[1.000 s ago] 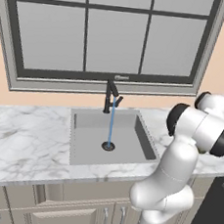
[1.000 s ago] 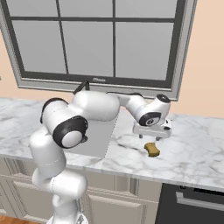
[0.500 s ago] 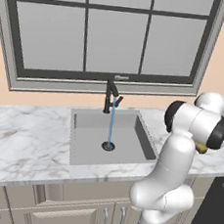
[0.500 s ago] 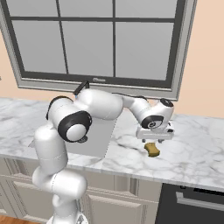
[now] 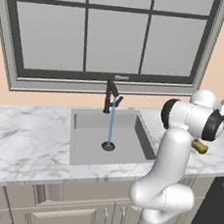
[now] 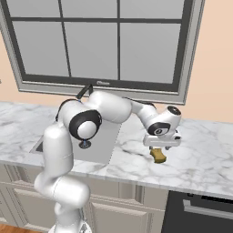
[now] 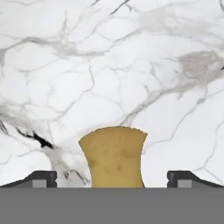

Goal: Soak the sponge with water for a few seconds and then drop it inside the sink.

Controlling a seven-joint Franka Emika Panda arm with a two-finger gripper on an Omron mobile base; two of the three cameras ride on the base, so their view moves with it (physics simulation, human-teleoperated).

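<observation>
Sponge [image 7: 113,156]: on marble table [image 7: 109,65], right of sink [image 5: 85,148], not yet lifted.
Claw [image 7: 112,178]: spread wide, tips either side of sponge, gripping nothing.
Water [image 5: 111,121]: running into sink.
Risk: tips close too high; soft sponge may squirm out or tip.

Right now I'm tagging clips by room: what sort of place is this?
A kitchen, most likely: a recessed sink with a running faucet, a marble countertop over cabinets, and a sponge lying on it.
</observation>
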